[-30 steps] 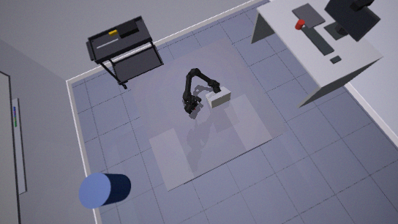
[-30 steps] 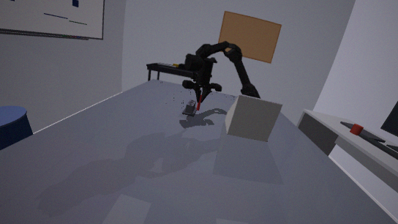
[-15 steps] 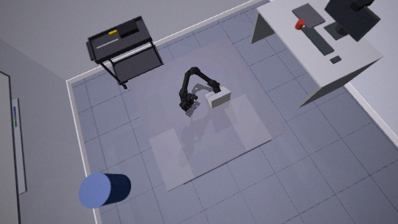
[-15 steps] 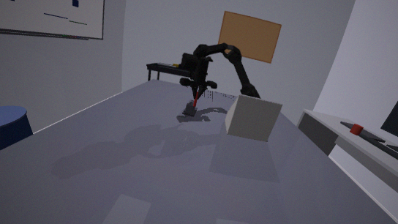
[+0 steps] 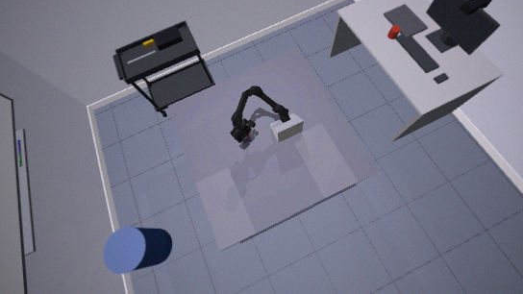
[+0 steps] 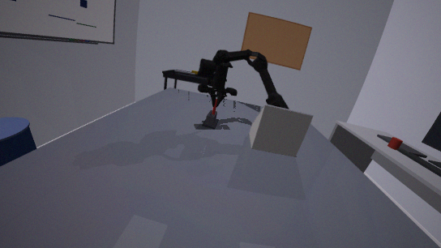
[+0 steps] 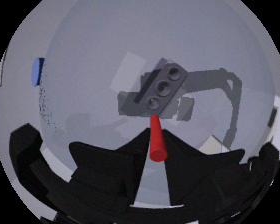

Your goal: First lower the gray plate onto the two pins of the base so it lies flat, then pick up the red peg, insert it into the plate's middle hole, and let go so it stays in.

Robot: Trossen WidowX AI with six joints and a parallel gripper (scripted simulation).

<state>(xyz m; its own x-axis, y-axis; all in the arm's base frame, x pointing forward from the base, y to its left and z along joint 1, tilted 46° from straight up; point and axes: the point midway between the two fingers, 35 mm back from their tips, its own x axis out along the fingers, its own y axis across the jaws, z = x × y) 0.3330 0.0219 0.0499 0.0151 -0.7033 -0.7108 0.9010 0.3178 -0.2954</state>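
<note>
My gripper (image 7: 155,132) (image 6: 215,101) (image 5: 244,136) is shut on the red peg (image 7: 155,137) (image 6: 214,105), which hangs point down from the fingers. The gray plate (image 7: 165,87) (image 6: 211,120) lies flat on its base on the table, with three holes in a row showing in the wrist view. The peg's tip is just above the plate, close to its near end in the wrist view. In the exterior view the peg stands almost straight over the plate. The pins of the base are hidden under the plate.
A pale box (image 6: 280,130) (image 5: 286,128) that carries the arm stands to the right of the plate. A dark cart (image 5: 161,59) stands beyond the table. A desk with a monitor (image 5: 423,54) is at the right, and a blue cylinder (image 5: 136,249) stands on the floor.
</note>
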